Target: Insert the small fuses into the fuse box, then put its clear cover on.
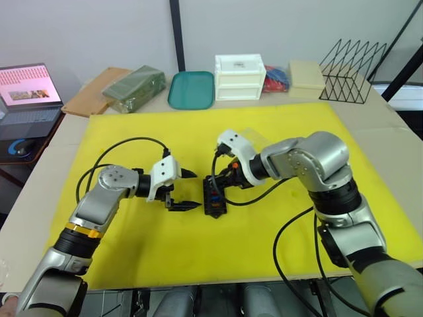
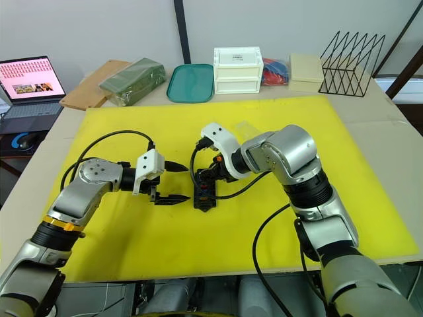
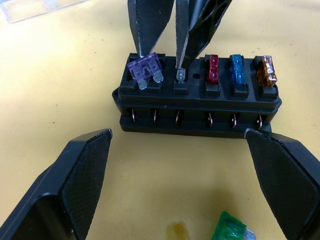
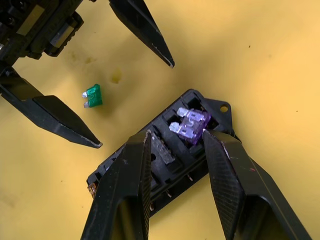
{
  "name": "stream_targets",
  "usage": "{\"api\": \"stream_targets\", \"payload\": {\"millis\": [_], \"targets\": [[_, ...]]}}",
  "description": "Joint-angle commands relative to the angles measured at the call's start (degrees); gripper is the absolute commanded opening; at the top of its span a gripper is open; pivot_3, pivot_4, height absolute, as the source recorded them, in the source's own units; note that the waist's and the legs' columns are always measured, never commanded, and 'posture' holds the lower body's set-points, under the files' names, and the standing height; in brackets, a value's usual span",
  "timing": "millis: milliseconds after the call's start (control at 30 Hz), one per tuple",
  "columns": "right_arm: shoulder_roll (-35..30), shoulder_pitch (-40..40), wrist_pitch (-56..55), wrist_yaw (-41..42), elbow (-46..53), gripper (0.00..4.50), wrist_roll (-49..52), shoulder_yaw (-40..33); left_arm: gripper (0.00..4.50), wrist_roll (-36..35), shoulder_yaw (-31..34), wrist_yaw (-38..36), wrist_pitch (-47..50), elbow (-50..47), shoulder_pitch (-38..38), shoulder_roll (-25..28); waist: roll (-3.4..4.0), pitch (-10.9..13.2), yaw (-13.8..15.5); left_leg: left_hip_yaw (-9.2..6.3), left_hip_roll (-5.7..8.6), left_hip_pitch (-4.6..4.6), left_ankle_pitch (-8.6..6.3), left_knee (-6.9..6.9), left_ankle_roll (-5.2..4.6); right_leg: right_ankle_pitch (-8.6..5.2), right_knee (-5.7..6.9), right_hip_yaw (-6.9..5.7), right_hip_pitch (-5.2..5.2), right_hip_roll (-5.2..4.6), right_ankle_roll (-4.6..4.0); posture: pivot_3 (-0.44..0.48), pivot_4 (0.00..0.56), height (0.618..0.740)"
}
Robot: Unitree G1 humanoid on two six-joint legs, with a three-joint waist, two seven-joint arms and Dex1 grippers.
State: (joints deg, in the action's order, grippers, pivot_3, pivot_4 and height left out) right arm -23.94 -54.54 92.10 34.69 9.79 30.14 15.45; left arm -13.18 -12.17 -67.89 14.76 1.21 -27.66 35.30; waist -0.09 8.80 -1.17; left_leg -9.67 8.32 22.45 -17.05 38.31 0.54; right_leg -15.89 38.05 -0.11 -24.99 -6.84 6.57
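Black fuse box: sat mid-mat on the yellow mat, between both arms.
Seated fuses: red fuse, blue fuse and tan fuse were in their slots.
Purple fuse: lay crooked on top, not pushed home.
Right gripper: fingers spread, straddling the box by the purple fuse, grasping nothing.
Green fuse: loose on the mat nearby.
Left gripper: released, empty, just beside the box.
Clear cover: lay apart, not yet fitted.
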Motion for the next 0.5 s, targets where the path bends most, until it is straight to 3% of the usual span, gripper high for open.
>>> {"api": "stream_targets", "payload": {"millis": [33, 500], "targets": [[-0.3, -1.2, 0.4, -1.1, 0.3, 1.73, 2.0, -0.5, 4.5, -0.4, 0.9, 0.2, -0.4, -1.3, -0.1, 0.2, 0.0, 0.0, 0.0, 0.0, 0.0, 0.0, 0.0, 0.0, 0.0, 0.0, 0.0, 0.0, 0.0, 0.0, 0.0, 0.0, 0.15, 0.74], [1.8, -2.1, 0.4, -6.9, -6.1, 1.73, 5.8, -3.6, 4.5, -0.2, 0.5, 0.7, -0.7, -1.7, 0.4, -0.1, 0.0, 0.0, 0.0, 0.0, 0.0, 0.0, 0.0, 0.0, 0.0, 0.0, 0.0, 0.0, 0.0, 0.0, 0.0, 0.0, 0.15, 0.74]]}}
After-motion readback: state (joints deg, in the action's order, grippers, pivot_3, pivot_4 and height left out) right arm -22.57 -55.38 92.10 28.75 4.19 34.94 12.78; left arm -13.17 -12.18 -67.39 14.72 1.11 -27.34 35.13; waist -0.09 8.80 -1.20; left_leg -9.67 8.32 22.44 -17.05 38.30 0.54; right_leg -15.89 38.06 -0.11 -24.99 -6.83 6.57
